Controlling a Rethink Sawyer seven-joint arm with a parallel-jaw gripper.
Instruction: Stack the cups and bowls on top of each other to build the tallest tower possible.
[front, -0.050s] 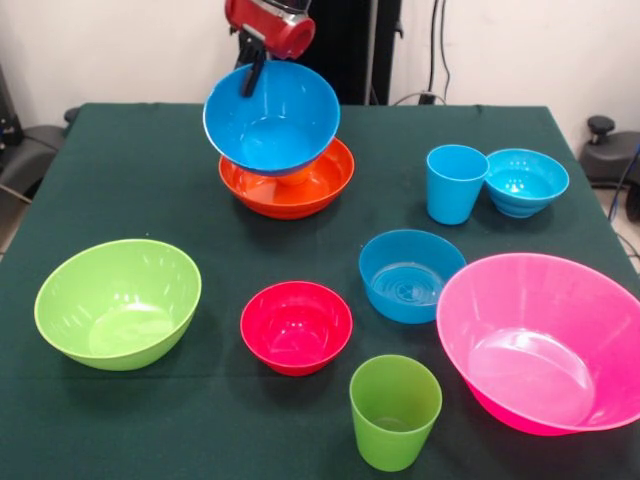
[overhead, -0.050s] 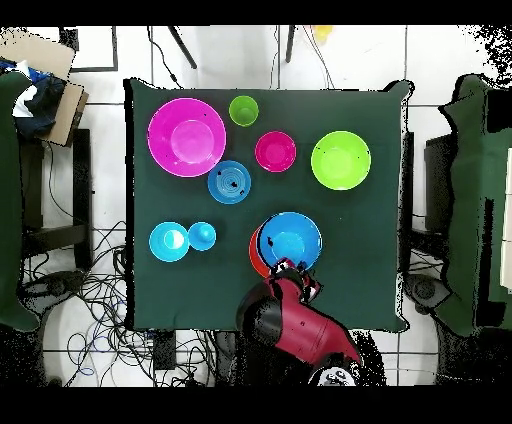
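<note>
Gripper: its dark fingers are clamped on the far rim of the large blue bowl, which hangs tilted in the air.
Large blue bowl: lifted over the wide orange bowl, its mouth tipped toward the camera.
Orange cup: only a small part shows, inside the wide orange bowl and under the blue one.
Landmark: wide orange bowl, at the far middle of the green table.
Light blue cup: right of the orange bowl, upright, just beside the small turquoise bowl.
Medium blue bowl: nearer and right of the orange bowl, touching the large pink bowl.
Small red bowl: straight in front of the orange bowl.
Lime green bowl: nearer and left.
Green cup: nearest edge, upright.
Writing: no readable labels or brands on any piece.
</note>
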